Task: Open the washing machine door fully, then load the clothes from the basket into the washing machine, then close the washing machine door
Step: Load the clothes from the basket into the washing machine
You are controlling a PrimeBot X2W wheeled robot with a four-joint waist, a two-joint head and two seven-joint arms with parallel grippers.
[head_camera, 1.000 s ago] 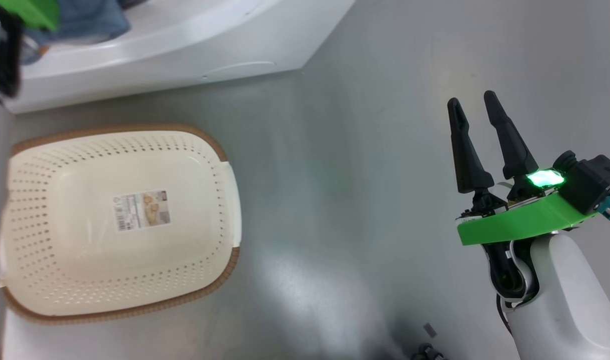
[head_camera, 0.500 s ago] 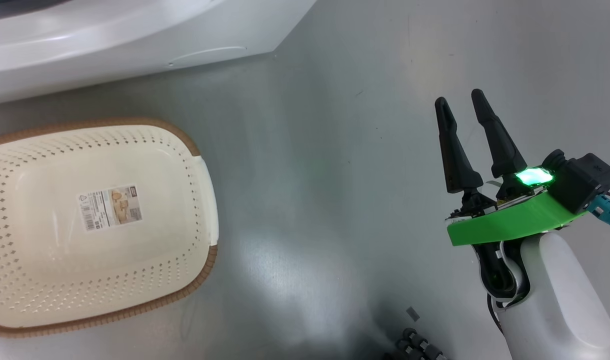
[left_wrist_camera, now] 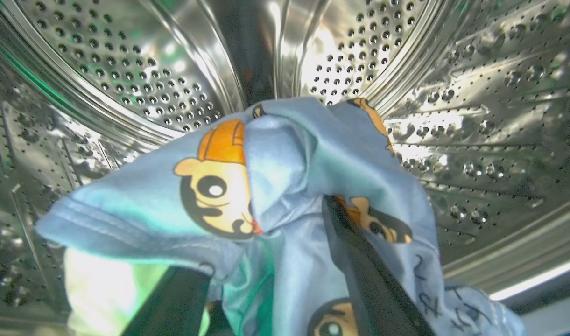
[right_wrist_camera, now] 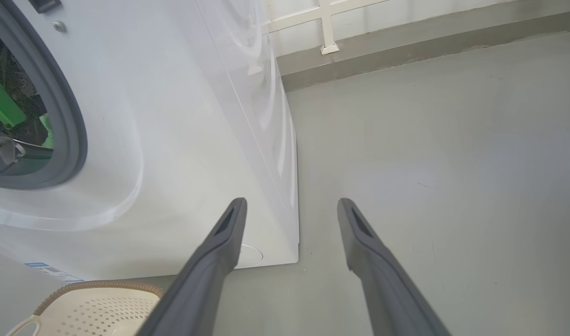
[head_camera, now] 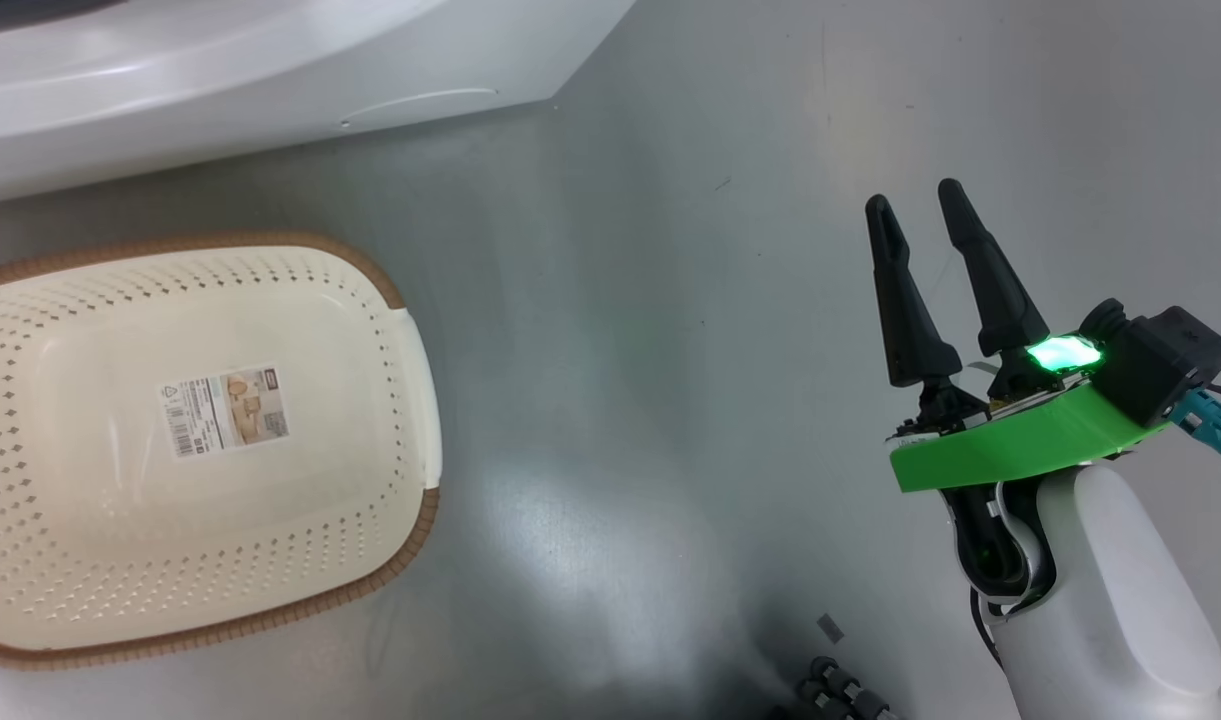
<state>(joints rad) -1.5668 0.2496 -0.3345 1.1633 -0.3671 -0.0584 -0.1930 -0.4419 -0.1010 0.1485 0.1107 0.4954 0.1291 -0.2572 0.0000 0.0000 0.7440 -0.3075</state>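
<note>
Left gripper, fingers spread wide, beneath light blue cartoon-print clothes in the perforated steel drum; limp, light fabric, probably best pinched at its 12 o'clock fold. Cream-white perforated plastic basket empty at 9 o'clock; right gripper wide, empty, 3 o'clock.

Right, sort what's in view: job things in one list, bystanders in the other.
Job:
clothes, lying in the drum
washing machine
basket

Lying about:
white wall frame
grey scrap on the floor
</note>
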